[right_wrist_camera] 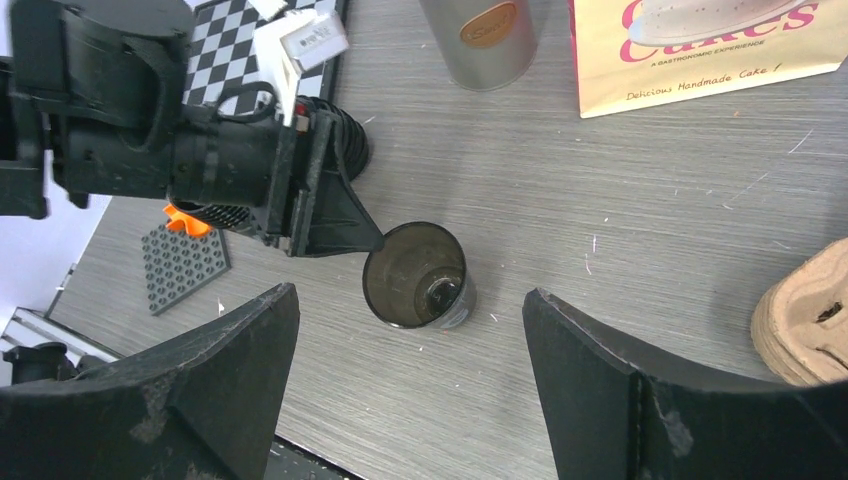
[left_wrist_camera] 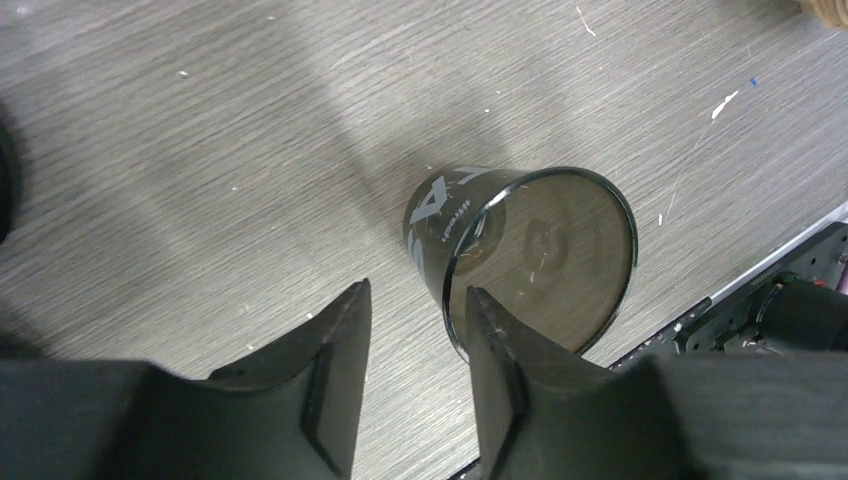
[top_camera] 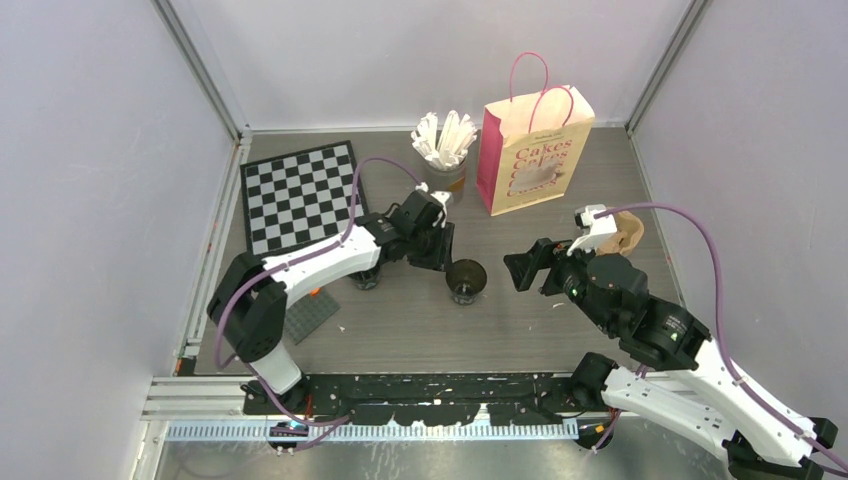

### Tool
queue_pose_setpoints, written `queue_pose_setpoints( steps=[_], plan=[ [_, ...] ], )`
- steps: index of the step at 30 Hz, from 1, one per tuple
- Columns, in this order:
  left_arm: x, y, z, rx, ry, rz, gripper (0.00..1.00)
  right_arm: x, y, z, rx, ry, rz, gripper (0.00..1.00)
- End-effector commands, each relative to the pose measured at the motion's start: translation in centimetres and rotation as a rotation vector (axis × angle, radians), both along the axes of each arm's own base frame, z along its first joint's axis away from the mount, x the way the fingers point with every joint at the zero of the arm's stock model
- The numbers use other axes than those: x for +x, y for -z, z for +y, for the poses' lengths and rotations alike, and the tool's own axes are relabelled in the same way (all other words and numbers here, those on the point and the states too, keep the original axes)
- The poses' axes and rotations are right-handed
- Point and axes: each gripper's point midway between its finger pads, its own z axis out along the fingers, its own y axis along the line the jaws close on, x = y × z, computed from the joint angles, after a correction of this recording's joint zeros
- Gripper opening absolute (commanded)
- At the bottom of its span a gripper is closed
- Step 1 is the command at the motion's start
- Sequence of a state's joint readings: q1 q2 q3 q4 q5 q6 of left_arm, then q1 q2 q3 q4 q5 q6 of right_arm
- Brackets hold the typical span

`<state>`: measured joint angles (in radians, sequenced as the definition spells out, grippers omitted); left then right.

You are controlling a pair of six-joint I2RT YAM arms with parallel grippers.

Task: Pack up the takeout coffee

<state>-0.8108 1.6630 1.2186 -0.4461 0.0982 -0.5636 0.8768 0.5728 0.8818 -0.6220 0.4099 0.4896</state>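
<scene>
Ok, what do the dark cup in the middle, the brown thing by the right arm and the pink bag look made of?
Cup: thin plastic, smoky dark and glossy; its wall looks see-through brown, with white print outside.
Brown piece: probably moulded pulp, matte with a rough, fibrous surface.
Bag: paper, smooth printed front, sharply folded pink sides.

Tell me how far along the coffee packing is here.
Early. Done: one black cup stands upright and lidless on the table. In hand: nothing. The left gripper is open beside the cup's rim, and the right gripper is open, facing it. Left: the cup is not in the brown carrier or the pink bag, whose inside is not visible.
</scene>
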Motion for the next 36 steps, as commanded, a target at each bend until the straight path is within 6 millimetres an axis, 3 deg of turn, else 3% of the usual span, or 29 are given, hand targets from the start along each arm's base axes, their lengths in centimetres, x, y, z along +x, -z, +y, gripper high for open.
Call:
queue_pose_setpoints(
  steps=[1, 7, 12, 15, 23, 36],
  plan=[
    [1.0, -5.8, 1.0, -0.029, -0.019, -0.149, 0.44, 0.3, 0.0, 0.3, 0.016, 0.007, -0.001, 0.87],
    [3.4, -8.5, 6.7, 0.187, -0.146, -0.300, 0.54, 0.2, 0.2, 0.8, 0.027, -0.009, 0.004, 0.86],
    [6.1, -8.1, 10.7, 0.241, -0.261, -0.276, 0.51, 0.0, 0.5, 1.3, 0.038, -0.032, 0.017, 0.86],
    [7.5, -7.5, 12.1, 0.228, -0.307, -0.246, 0.48, -0.1, 0.5, 1.5, 0.043, -0.043, 0.022, 0.86],
    [9.9, -5.8, 12.7, 0.172, -0.330, -0.214, 0.41, -0.3, 0.6, 1.9, 0.057, -0.061, 0.028, 0.86],
    [11.8, -2.4, 12.2, 0.169, -0.329, -0.165, 0.36, -0.4, 0.6, 2.2, 0.058, -0.078, 0.028, 0.85]
  ],
)
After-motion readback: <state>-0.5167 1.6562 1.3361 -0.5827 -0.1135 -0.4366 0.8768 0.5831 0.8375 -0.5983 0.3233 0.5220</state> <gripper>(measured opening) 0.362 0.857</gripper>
